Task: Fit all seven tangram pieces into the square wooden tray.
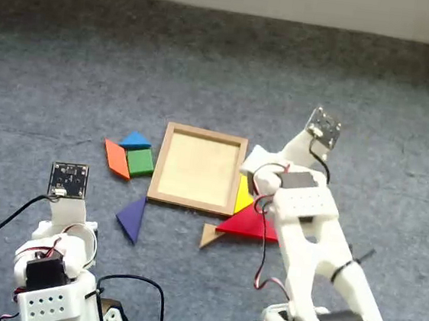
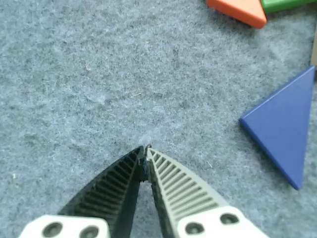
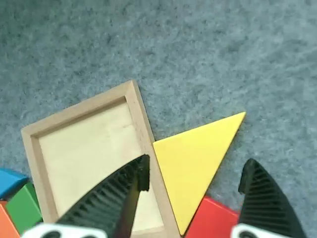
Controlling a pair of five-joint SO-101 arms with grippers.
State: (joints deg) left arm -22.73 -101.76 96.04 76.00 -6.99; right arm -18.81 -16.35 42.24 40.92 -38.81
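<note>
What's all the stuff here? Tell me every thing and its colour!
Tray: 1, light wood, mid-mat, nothing inside.
Orange piece: 1, orange, left of tray.
Green square: 1, green, between orange piece and tray.
Light blue triangle: 1, behind green square.
Dark blue triangle: 1, off tray's near-left corner.
Yellow triangle: 1, along tray's right edge.
Red triangle: 1, beside yellow triangle.
Tan triangle: 1, left of red triangle.
Mat: 1, grey, underneath.
Left gripper: 1, black and beige, shut, over mat.
Right gripper: 1, black, open, above yellow triangle.
</note>
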